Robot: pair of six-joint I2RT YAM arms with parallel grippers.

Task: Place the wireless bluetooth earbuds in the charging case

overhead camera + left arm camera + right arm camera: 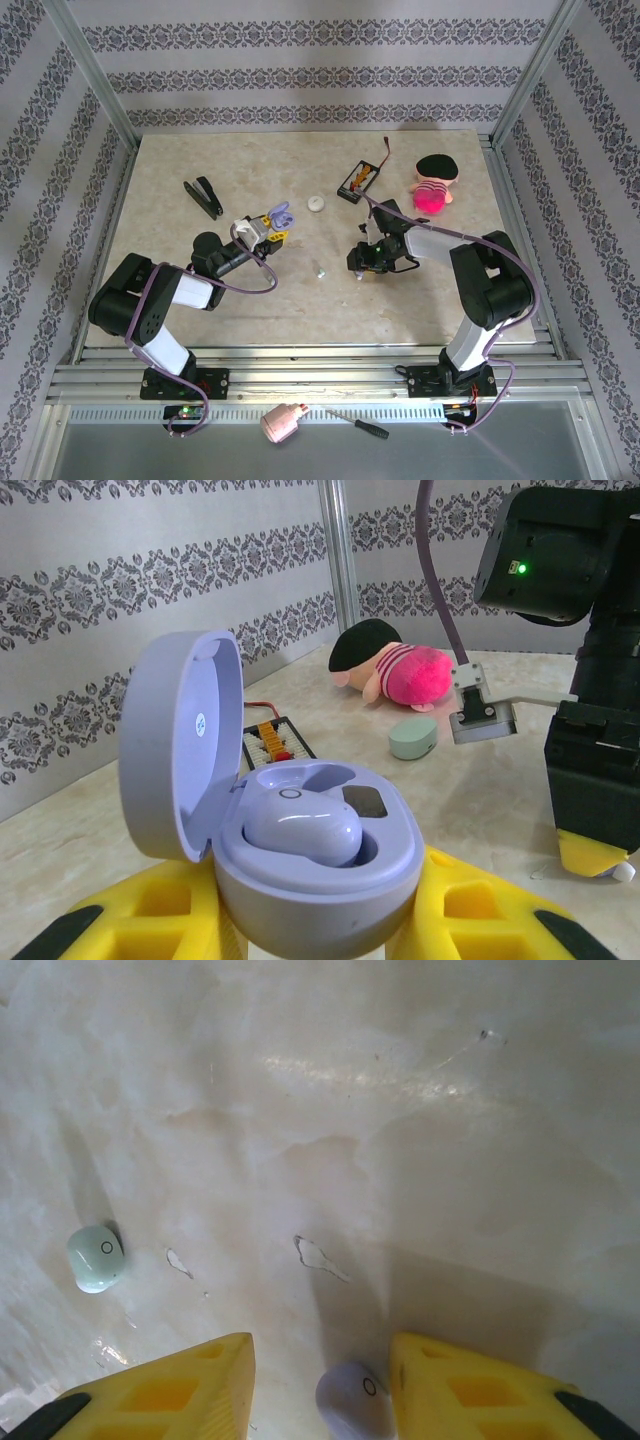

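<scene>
Grey wallpaper (300, 90) with dark flowered bands is covering 3 walls, running from 9 through 12 to 3 o'clock. 2 metal posts (90, 70) are rising at 11 and 1 o'clock. Soft light is gleaming on the pale marbled table (330, 315).

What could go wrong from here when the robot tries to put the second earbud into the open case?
1. The lavender earbud lies off centre in the right gripper, close to one finger; closing may push it away.
2. The mint-green earbud lies nearby and might be taken by mistake.
3. The charging case in the left gripper holds one seated earbud; the free slot beside it leaves little room.
</scene>
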